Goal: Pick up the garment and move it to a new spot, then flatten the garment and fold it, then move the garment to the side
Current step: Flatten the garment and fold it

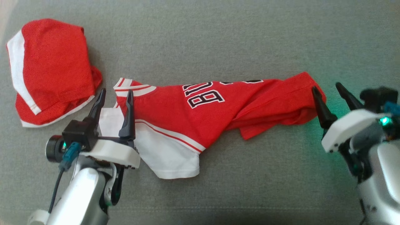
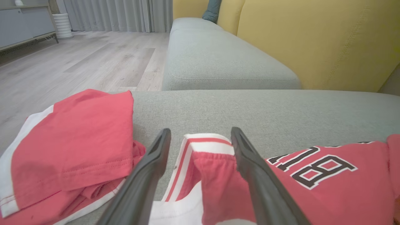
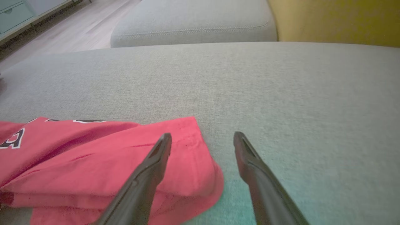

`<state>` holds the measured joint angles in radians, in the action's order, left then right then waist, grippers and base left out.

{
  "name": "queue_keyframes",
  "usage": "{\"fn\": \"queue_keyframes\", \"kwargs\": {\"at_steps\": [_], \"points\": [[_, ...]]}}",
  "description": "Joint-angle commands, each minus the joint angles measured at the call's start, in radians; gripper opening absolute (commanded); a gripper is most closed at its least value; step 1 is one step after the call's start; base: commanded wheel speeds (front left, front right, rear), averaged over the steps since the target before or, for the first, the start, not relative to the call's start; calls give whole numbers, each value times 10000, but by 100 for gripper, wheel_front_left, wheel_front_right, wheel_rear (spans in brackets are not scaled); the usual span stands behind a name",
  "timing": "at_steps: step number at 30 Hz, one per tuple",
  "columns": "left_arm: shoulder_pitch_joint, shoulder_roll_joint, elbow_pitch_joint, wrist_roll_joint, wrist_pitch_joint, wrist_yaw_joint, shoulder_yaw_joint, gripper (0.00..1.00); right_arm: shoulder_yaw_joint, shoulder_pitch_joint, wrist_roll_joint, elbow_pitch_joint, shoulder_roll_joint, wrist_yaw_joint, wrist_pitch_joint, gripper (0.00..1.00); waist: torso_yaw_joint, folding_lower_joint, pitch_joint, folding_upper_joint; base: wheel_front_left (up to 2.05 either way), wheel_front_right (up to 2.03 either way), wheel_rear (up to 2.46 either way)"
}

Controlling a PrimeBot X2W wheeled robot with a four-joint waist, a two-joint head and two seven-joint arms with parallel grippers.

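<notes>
Folding seemingly not yet begun: red-and-white fabric jersey [image 1: 175,125] lies rumpled between left pincer [image 1: 116,91] and right pincer [image 1: 326,86], both spread apart at its ends, gripping nothing.

Soft, even daylight with faint shadows — a green glow tints the cushion [image 1: 312,131], and wrist views bow at the edges.

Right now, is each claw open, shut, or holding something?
Left claw: open, straddling the striped edge of the jersey, gripping nothing.
Right claw: open, at the jersey's plain red end, gripping nothing.
</notes>
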<state>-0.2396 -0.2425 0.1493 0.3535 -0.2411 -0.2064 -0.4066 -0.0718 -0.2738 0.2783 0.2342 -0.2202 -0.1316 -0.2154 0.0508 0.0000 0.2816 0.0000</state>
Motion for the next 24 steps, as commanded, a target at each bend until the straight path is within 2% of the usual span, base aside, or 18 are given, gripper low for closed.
{"fn": "queue_keyframes", "kwargs": {"at_steps": [1, 10, 11, 13, 14, 24], "points": [[-454, -125, -208, -102, -141, 37, 366, 100, -384, -505, 235, -186, -315, 9, -281, 100, 114, 0, 208, 0, 0, 0, 0], [-798, 57, 54, -233, -191, 189, 329, 100, -1533, -1438, 1614, 675, -1239, 9, -2402, 100, 289, 0, 464, 0, 0, 0, 0], [-816, 74, 74, -245, -193, 200, 333, 100, -1596, -1458, 1739, 679, -1286, 9, -2517, 85, 301, 0, 475, 0, 0, 0, 0], [-838, 97, 112, -265, -197, 215, 355, 100, -1675, -1484, 1943, 592, -1355, 9, -2525, 24, 304, 0, 494, 0, 0, 0, 0], [-843, 105, 129, -275, -199, 217, 370, 100, -1679, -1487, 2004, 550, -1388, 9, -2465, 0, 297, 0, 499, 0, 0, 0, 0], [-805, 152, 176, -400, -204, 281, 513, 100, -1002, -1642, 1942, 206, -1453, 9, -1070, 0, 170, 0, 302, 0, 0, 0, 0]]}}
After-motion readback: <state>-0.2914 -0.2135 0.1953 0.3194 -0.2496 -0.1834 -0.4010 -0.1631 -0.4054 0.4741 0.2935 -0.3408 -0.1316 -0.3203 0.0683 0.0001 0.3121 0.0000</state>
